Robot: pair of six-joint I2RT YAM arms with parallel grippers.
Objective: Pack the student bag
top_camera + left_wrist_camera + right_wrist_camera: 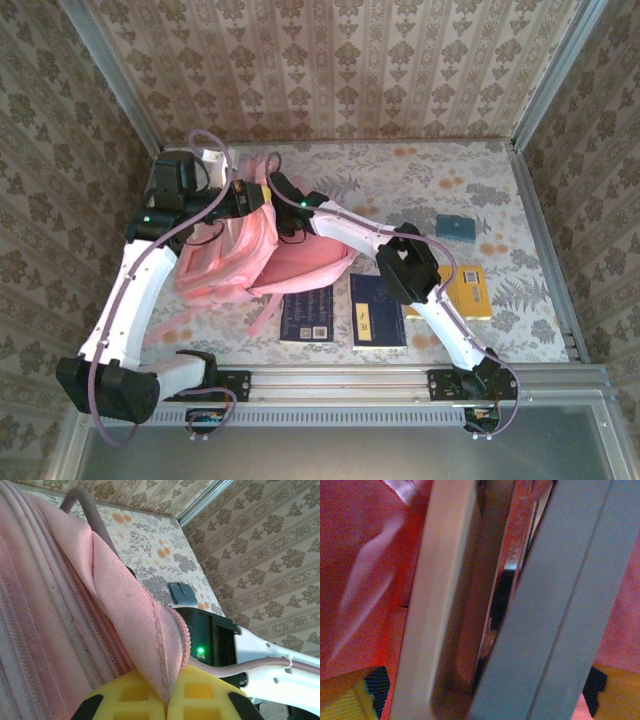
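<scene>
The soft, floppy student bag (225, 258), at 10 o'clock, is probably best held by its mouth hem (167, 640). The left pincer (165, 701) is clamped there; the right pincer (477, 696), inside, stands apart.

Left tool (167, 701) pinched closed; right tool (480, 695) spread wide.

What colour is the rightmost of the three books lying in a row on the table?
The book is yellow; the top external view shows it best.
</scene>
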